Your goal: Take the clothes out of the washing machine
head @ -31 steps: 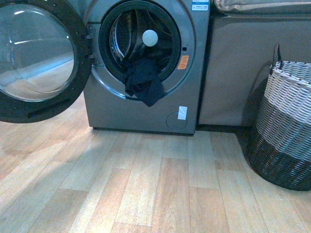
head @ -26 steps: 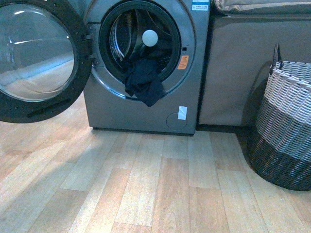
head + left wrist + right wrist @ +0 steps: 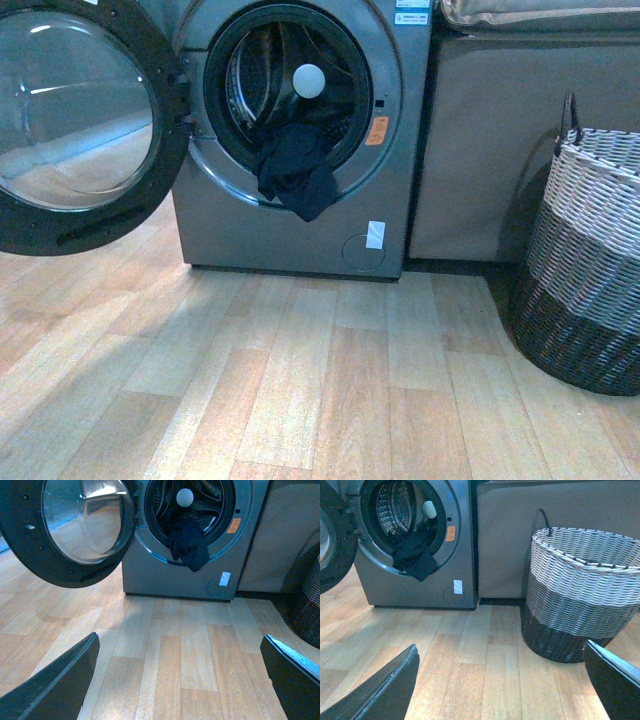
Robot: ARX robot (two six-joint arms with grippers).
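**Dark garment hanging at the drum mouth; both jaws standing wide and empty**

The left jaws are standing wide apart and holding nothing, low over the wooden floor (image 3: 175,675); the right jaws are gaping just as wide and just as empty, with a woven basket (image 3: 580,580) sitting on the floor ahead of them. Well ahead of both, the washing machine (image 3: 250,235) is standing with its round door (image 3: 70,120) swung fully open to the robot's left. The clothes (image 3: 297,170), one dark garment, are lying in the lower part of the drum mouth and spilling over the black rim, a loose corner drooping against the grey front. A white ball (image 3: 309,79) is showing inside the drum above the garment. The fabric is looking soft, limp and light; it will likely be sagging and stretching rather than lifting as one piece, and may be catching on the rim. The bunched fold on the rim is probably offering the surest pinch; the dangling corner is easier to reach but likelier to slip free.
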